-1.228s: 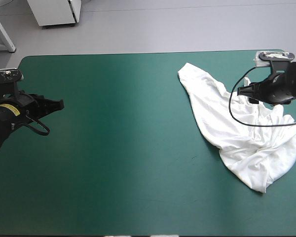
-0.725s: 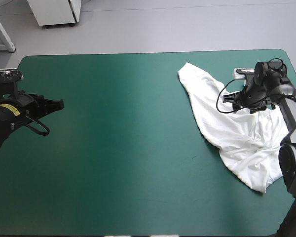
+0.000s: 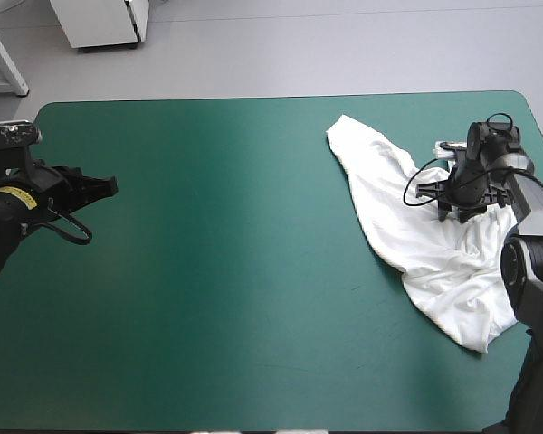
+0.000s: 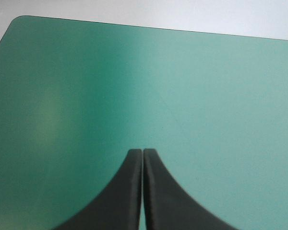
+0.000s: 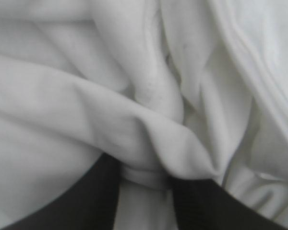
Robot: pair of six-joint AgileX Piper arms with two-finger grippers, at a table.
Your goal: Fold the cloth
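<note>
Locating the T-shirt (image 3: 403, 226) in the high view: it lies as a crumpled, partly spread heap on the right part of the teal-green cover (image 3: 235, 271). Its long axis runs from a far corner near the table's middle-right down toward the near right edge. The right gripper (image 3: 459, 210) sits on the heap's far right portion, in contact with the cloth. The left gripper (image 3: 109, 187) hangs at the table's left edge, well apart from the cloth, with bare cover between them. The right arm is therefore the nearer one. Nothing else stands on the table.

Left wrist view: the two black fingers (image 4: 132, 191) meet in one pointed arch, holding nothing. Only teal-green cover lies ahead; the cloth is not in sight.

Right wrist view: white cloth fills the field. The black fingers (image 5: 98, 196) stand close together with a bunched ridge of cloth between them, so the gripper appears to be closing on a fold.

Judgement: the coming move likely draws the heap toward the table's open middle to spread it. The loose folds may drag.
</note>
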